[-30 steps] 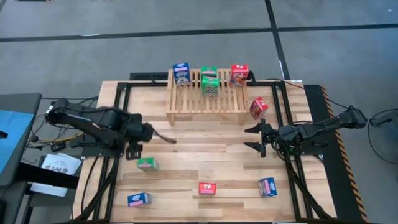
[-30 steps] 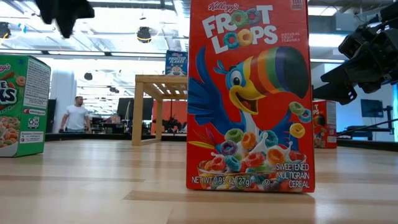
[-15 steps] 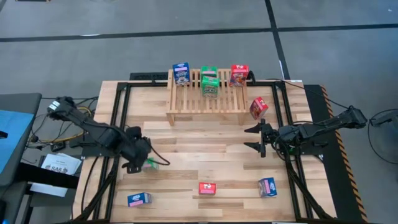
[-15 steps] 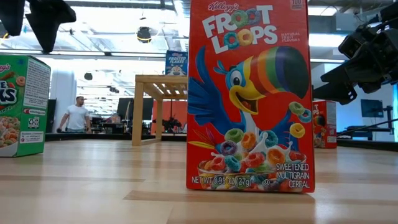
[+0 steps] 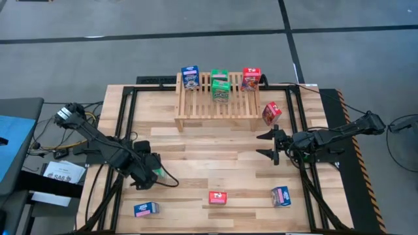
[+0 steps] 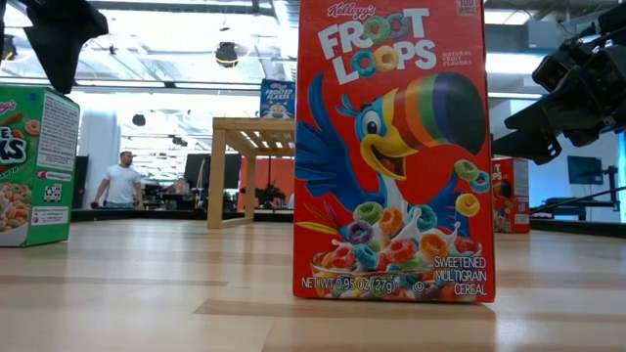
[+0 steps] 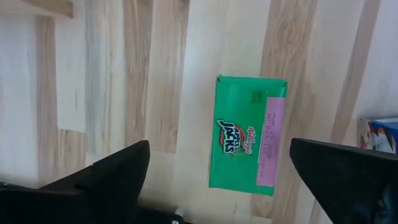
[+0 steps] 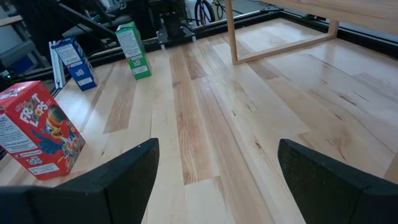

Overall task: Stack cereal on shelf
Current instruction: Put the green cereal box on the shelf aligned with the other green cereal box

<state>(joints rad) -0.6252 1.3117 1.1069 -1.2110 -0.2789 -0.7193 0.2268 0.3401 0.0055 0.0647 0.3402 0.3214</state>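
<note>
Hovering with jaws wide, the left gripper [image 7: 211,171] is poising over the green cereal box [image 7: 246,135] standing at the worktop's [image 5: 215,160] eight o'clock. Next, I judge, comes descending, clamping, then carrying to the shelf [image 5: 215,98] at twelve o'clock. The right gripper [image 5: 268,145] is waiting, jaws wide.

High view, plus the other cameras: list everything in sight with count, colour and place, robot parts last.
Froot Loops boxes: three, red; rack's right end, on the table beside the rack's right end, front centre.
Apple Jacks boxes: three, green; two at the rack's middle, one standing on the table at front left.
Frosted Flakes boxes: three, blue; rack's left end, front left, front right.
Rack: one, light wood; table's far side.
Table: one, light wood.
Person: one, white top; room behind.
Left tool: dark, open; over the standing green box.
Right tool: dark, open; table's right side.
</note>
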